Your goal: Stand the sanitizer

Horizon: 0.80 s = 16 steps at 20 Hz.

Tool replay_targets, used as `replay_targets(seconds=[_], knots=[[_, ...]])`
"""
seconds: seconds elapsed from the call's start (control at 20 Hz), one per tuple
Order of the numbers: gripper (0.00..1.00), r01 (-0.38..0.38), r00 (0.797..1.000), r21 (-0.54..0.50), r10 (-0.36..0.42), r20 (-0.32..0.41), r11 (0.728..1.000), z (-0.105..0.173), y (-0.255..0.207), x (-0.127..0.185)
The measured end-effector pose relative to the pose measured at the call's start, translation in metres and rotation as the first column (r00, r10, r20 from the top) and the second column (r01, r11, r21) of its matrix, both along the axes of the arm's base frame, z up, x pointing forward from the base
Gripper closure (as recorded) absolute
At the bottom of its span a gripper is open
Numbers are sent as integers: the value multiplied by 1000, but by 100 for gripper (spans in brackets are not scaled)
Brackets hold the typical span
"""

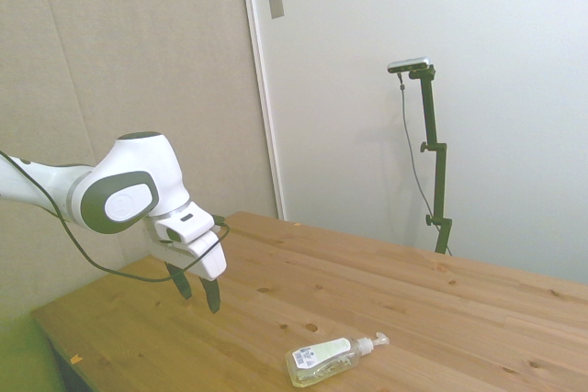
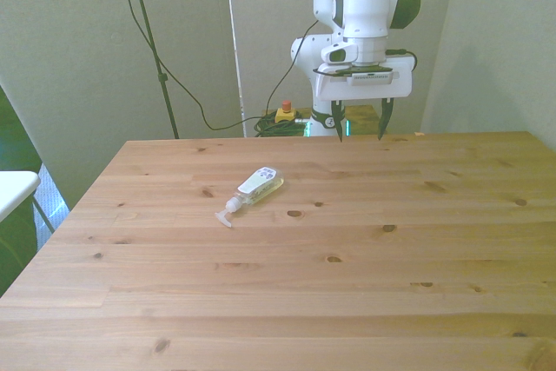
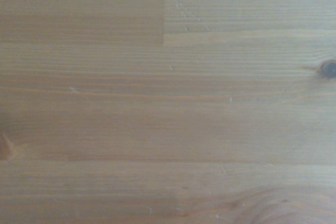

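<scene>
— What have you got in front of you?

— You're looking at a pale wall and a long wooden table (image 2: 365, 241), planks running across it, dark knots dotted through the grain. In the wrist view you get only that wood (image 3: 168, 108), close up and a bit soft, with a knot near one edge.

— And the sanitizer?

— The sanitizer (image 2: 251, 191) is lying on its side on the table, not upright. In the front view its white pump nozzle (image 2: 226, 213) points toward the near edge and the front view's left, and the label (image 2: 259, 180) faces up. In the side view you see the same bottle (image 1: 331, 358) flat on the planks, pale gel inside, nozzle (image 1: 375, 342) aimed away from the arm.

— Where's your gripper relative to the bottle?

— Your gripper (image 2: 358, 123) hangs in the air above the table's far edge, well apart from the bottle and off to the front view's right of it. In the side view the gripper (image 1: 198, 289) sits above the planks, clear of the surface, with bare wood between it and the bottle.

— Fingers?

— Spread apart, pointing down, nothing between them. You can see the gap plainly in the front view: one dark finger (image 2: 336, 119) and the other (image 2: 382, 119) stand apart under the white hand.
</scene>
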State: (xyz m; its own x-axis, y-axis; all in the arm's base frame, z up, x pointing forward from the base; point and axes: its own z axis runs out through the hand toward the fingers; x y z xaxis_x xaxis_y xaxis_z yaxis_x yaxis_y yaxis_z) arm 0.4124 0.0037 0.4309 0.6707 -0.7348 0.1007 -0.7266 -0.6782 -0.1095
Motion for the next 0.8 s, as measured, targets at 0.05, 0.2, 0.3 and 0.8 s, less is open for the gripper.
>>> replay_targets(seconds=[0.05, 0.2, 0.3, 0.8], knots=[[0, 0, 1000, 1, 0, -1, 1000, 0, 0, 0], [0, 20, 1000, 9, -20, 7, 1000, 0, -7, 6], [0, 71, 997, 20, -71, 23, 997, 6, -29, 23], [0, 336, 936, 15, -336, 110, 942, 14, -167, 107]])
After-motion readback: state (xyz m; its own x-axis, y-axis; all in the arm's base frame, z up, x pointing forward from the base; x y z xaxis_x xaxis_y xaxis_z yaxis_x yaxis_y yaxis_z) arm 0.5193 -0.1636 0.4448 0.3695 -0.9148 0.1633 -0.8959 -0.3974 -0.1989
